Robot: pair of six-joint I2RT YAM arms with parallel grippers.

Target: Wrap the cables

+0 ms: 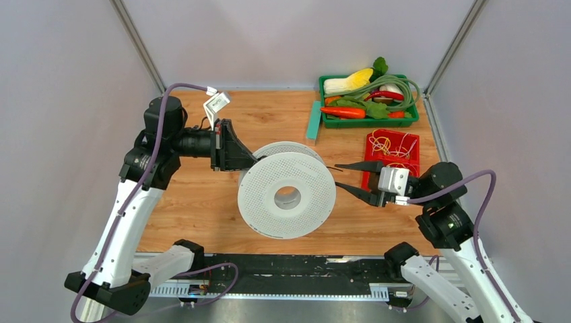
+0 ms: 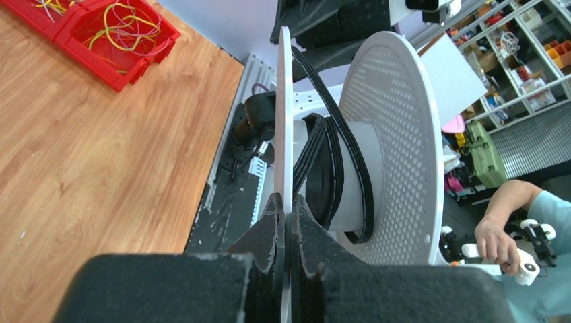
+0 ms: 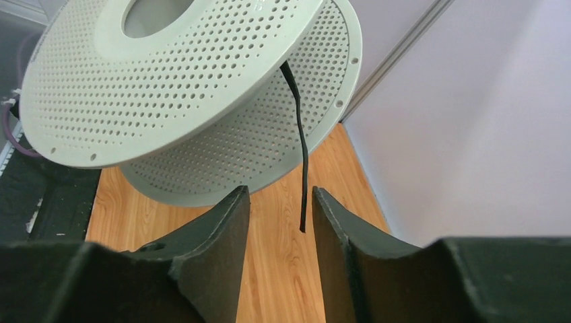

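A white perforated spool [image 1: 287, 194] is held above the table's middle. My left gripper [image 1: 250, 160] is shut on the rim of one of its flanges [image 2: 284, 121]. The thin black cable [image 2: 333, 158] is wound around the spool's hub. Its loose end [image 3: 301, 155] hangs out from between the flanges. My right gripper [image 1: 342, 177] is open at the spool's right side. The cable tip hangs between its fingers [image 3: 222, 222] without touching them.
A red tray [image 1: 392, 156] of yellow rubber bands lies behind my right gripper. A green tray [image 1: 368, 121] of toy vegetables and a green hose stands at the back right, a teal block [image 1: 314, 120] beside it. A black strip [image 1: 283, 269] runs along the near edge.
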